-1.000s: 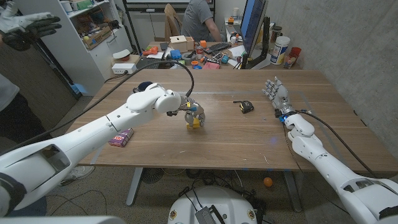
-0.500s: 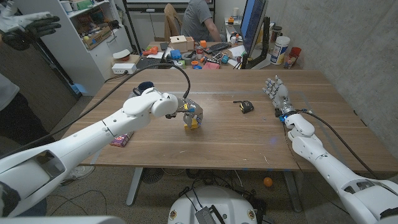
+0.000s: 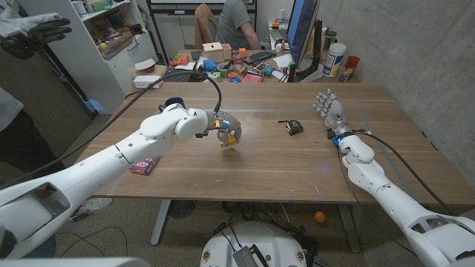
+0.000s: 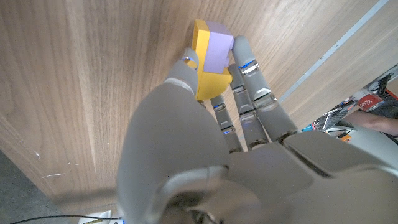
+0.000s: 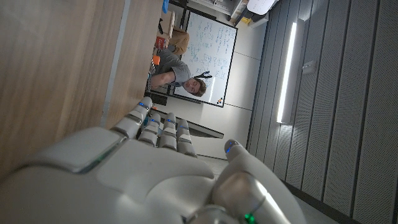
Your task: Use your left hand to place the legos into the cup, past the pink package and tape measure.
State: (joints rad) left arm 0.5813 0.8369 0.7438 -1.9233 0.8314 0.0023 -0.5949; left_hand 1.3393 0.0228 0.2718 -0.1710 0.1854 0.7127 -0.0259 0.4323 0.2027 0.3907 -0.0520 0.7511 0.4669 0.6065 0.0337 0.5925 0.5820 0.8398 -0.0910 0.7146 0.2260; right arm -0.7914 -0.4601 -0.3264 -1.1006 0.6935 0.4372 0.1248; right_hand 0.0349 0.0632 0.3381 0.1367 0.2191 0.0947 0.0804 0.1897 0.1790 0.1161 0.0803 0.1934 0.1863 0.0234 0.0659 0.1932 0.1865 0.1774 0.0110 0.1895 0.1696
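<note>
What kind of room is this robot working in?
Probably a robotics lab or workshop. Behind the wooden table a cluttered workbench holds parts and a monitor, a person sits at it, and shelving is stacked with odds and ends.

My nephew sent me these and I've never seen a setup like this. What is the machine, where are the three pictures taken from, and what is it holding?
It is a robot with two white arms, each ending in a hand. One picture looks down from its head; the other two come from cameras on its wrists, so they look turned. The left hand grips the legos, a yellow and lilac block, lifted just above the wooden table. The right hand holds nothing, fingers apart. On the table lie a pink package and a tape measure. A dark cup seems to stand behind the left arm.
</note>
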